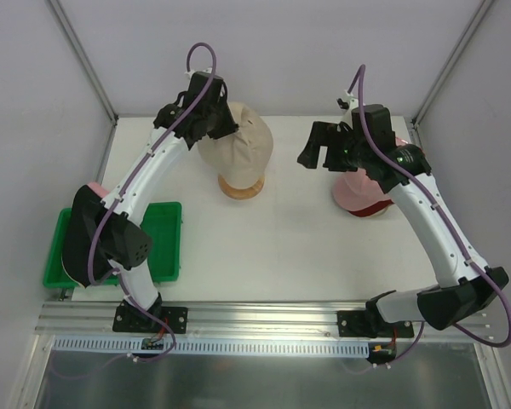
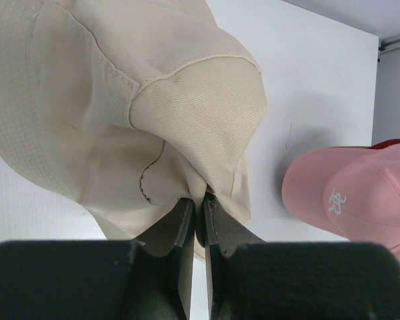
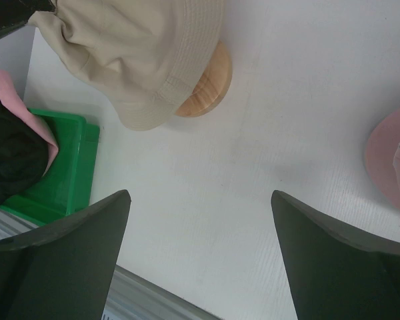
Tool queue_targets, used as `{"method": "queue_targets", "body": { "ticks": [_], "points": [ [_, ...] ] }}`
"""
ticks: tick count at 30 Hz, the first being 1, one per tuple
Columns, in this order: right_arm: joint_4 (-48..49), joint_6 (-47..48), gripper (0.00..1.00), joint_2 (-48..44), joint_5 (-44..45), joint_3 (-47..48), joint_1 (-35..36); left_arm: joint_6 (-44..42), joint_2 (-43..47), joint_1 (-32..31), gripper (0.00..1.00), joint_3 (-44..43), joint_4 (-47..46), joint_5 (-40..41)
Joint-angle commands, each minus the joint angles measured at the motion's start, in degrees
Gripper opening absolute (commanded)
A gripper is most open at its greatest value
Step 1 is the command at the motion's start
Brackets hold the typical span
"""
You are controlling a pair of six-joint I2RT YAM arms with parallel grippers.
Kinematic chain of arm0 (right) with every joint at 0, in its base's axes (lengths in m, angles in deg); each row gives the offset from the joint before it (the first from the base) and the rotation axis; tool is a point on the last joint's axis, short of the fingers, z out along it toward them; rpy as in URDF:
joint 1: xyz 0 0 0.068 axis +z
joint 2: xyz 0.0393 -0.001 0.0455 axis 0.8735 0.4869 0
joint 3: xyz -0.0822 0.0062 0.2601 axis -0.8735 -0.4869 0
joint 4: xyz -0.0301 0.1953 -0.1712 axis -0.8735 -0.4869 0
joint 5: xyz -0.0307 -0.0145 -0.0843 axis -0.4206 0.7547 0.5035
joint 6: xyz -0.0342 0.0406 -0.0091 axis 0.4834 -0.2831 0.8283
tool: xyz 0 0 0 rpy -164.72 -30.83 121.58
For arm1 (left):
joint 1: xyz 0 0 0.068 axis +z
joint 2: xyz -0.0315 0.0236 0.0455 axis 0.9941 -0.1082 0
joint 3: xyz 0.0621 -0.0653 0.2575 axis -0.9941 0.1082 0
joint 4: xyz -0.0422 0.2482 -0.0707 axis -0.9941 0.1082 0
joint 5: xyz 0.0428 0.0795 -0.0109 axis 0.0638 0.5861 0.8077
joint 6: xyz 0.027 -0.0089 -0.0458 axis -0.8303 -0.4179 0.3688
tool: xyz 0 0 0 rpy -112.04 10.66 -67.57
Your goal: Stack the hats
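A beige bucket hat [image 1: 238, 146] sits over the wooden stand [image 1: 241, 188] at the back middle. My left gripper [image 1: 224, 122] is shut on a fold of the beige hat's [image 2: 120, 100] fabric, which is pinched between the fingertips of the left gripper [image 2: 200, 200]. A pink cap [image 1: 364, 186] lies on a red cap [image 1: 376, 210] at the right; the pink cap [image 2: 360, 200] has a white logo. My right gripper [image 1: 321, 153] hovers just left of the caps. It [image 3: 200, 195] is open over bare table. A black hat [image 1: 75, 243] and a pink hat [image 1: 92, 189] rest in the tray.
The green tray [image 1: 166, 243] stands at the near left, partly under my left arm. The wooden stand's base [image 3: 207, 87] shows below the beige brim. White walls and metal posts close off the back and sides, and an aluminium rail runs along the near edge.
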Motion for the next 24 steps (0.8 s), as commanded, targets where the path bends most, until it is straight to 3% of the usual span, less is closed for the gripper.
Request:
{"method": "queue_targets", "body": {
  "ticks": [1,7,16,24],
  "points": [
    [0.4,1.0,0.93,-0.1,0.0,0.1,-0.3,0.7,-1.1,1.0,0.08,0.0,-1.8,0.5],
    [0.5,1.1,0.93,-0.1,0.3,-0.1,-0.2,1.3,-3.0,1.0,0.09,-0.2,-2.1,-0.8],
    [0.3,1.2,0.93,0.2,0.4,-0.2,-0.3,0.8,-3.8,1.4,0.34,-0.6,-2.2,-1.2],
    [0.4,1.2,0.93,0.8,0.3,-0.4,-0.3,1.2,-2.8,1.9,0.36,1.5,-2.4,-0.6]
  ]
}}
